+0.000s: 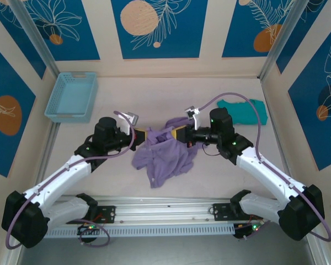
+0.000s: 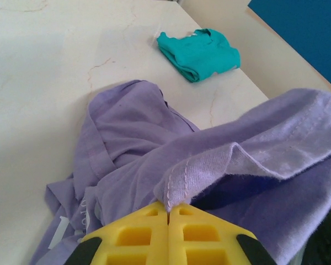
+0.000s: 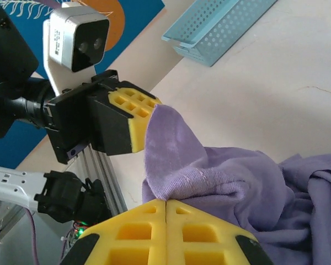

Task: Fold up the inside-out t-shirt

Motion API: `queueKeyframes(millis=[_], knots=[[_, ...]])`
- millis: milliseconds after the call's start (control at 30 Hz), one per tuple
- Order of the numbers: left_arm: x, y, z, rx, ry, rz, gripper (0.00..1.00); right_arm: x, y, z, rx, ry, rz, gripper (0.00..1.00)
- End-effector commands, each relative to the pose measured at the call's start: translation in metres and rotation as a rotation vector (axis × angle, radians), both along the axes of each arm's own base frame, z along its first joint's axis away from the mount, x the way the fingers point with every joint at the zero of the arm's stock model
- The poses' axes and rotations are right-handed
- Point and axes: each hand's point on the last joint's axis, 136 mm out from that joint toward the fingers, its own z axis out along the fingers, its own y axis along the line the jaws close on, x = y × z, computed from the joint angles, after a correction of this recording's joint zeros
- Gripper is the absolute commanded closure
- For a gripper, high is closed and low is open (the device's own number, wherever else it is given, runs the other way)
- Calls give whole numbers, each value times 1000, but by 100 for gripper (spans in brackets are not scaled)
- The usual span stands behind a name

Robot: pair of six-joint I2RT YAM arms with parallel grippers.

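Observation:
The inside-out t-shirt is a crumpled lavender heap at the table's middle, its top edge lifted between both arms. My left gripper is shut on a stitched hem of the t-shirt, and in the left wrist view the yellow fingertips meet on that fold. From the other side, my right gripper is shut on a nearby bit of the same edge. In the right wrist view its closed tips pinch the t-shirt, with the left gripper's yellow pad close by.
A light blue basket stands at the back left, and its corner is in the right wrist view. A folded teal garment lies at the back right. An aluminium rail runs along the near edge.

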Motion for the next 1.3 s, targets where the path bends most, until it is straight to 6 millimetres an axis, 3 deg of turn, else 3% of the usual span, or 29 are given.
queueKeyframes(millis=[0, 233, 467, 633, 900, 1100, 1200, 1267], knots=[[-17, -12, 26, -74, -71, -112, 100, 3, -2, -11, -102, -17, -42, 100], [-45, -31, 60, -238, -113, -309, 100, 20, -14, -58, -550, -172, -187, 87], [-43, -30, 57, -228, -106, -296, 100, 13, -10, -37, -654, -430, -173, 63], [-42, -30, 56, -226, -103, -294, 100, 4, -2, -31, -649, -526, -105, 54], [-42, -30, 55, -224, -100, -289, 100, 4, 24, -35, -608, -539, -11, 52], [-42, -29, 54, -222, -99, -285, 100, 11, 33, -32, -596, -562, -10, 51], [-42, -29, 53, -216, -102, -283, 100, 16, 32, -27, -596, -565, -39, 62], [-41, -28, 51, -209, -100, -278, 100, 18, 28, -22, -586, -564, -59, 77]])
